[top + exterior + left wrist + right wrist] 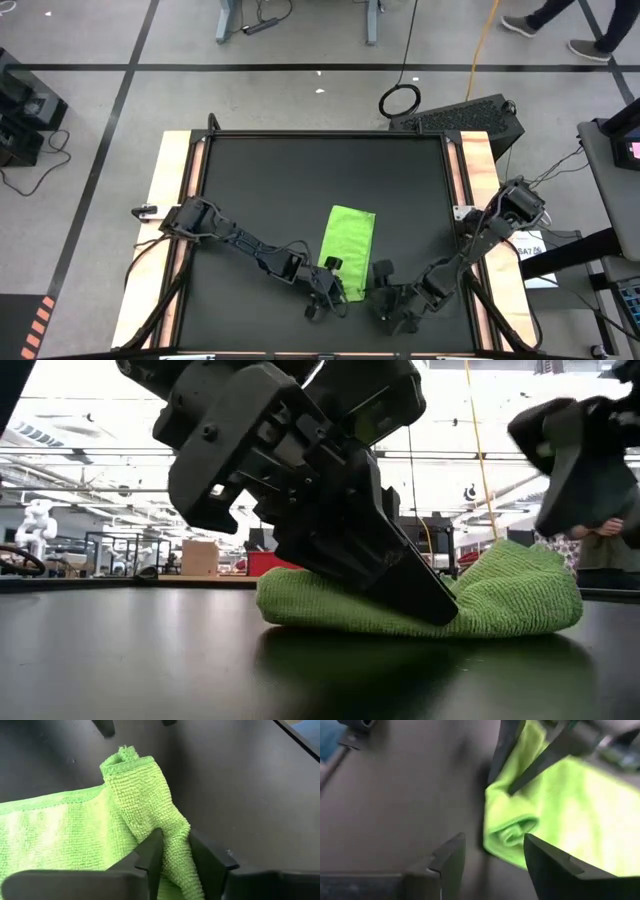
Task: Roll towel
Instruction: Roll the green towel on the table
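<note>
The lime-green towel (348, 245) lies on the black table top as a narrow strip running from far to near. Its near end (512, 832) is curled into a small roll. My left gripper (333, 283) stands at the towel's near left edge and is shut on it; in the low view it fills the middle (400, 575). My right gripper (386, 303) hovers open just to the right of the towel's near end, and the roll lies beyond its fingertips (492, 852), untouched. My left gripper pinches a raised fold of the towel (176, 831), close to its near end, between its two fingers. The fingers (152, 851) slant down at it from the table's left. The fold stands up past the fingertips to a curled corner (122, 756); the rest of the cloth (50, 835) lies flat on the table.
The black table top (300, 170) has pale wooden strips along its left (165, 200) and right (480, 160) edges, and bare room lies beyond the towel toward the far edge. A black device (465, 115) and a cable loop (400, 100) sit on the floor past the far right corner.
</note>
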`<state>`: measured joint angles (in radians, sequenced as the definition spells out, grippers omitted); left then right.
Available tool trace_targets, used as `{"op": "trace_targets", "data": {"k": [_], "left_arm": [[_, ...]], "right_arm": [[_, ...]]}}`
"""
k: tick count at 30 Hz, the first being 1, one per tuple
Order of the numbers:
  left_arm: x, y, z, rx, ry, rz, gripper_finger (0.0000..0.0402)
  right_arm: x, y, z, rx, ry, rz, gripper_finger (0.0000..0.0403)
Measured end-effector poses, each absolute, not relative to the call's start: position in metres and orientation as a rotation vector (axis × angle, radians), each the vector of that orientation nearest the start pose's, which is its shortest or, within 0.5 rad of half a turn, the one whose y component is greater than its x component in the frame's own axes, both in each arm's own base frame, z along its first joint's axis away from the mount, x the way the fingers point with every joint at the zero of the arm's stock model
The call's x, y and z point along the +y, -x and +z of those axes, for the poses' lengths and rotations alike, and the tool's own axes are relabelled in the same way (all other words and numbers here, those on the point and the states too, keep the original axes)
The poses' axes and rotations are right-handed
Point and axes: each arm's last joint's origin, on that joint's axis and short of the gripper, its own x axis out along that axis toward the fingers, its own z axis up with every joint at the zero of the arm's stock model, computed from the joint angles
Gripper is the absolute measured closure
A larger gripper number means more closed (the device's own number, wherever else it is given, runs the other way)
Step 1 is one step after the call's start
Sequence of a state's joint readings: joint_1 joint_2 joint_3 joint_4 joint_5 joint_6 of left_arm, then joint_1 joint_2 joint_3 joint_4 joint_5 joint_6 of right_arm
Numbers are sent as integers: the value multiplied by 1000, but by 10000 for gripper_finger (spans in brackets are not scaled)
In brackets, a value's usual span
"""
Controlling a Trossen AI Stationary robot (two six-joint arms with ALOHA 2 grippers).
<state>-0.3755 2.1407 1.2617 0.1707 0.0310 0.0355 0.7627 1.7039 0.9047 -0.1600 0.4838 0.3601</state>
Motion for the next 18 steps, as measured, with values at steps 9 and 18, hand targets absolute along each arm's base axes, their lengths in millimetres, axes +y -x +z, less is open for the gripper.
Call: {"op": "trace_targets", "data": {"k": [9,18], "left_arm": [[-158,-409,113,689,-177,-416,332],[-158,-409,112,691,-174,-421,333]], "right_arm": [[227,-249,130,705,510,108,198],[227,-254,122,662,616,51,132]]}}
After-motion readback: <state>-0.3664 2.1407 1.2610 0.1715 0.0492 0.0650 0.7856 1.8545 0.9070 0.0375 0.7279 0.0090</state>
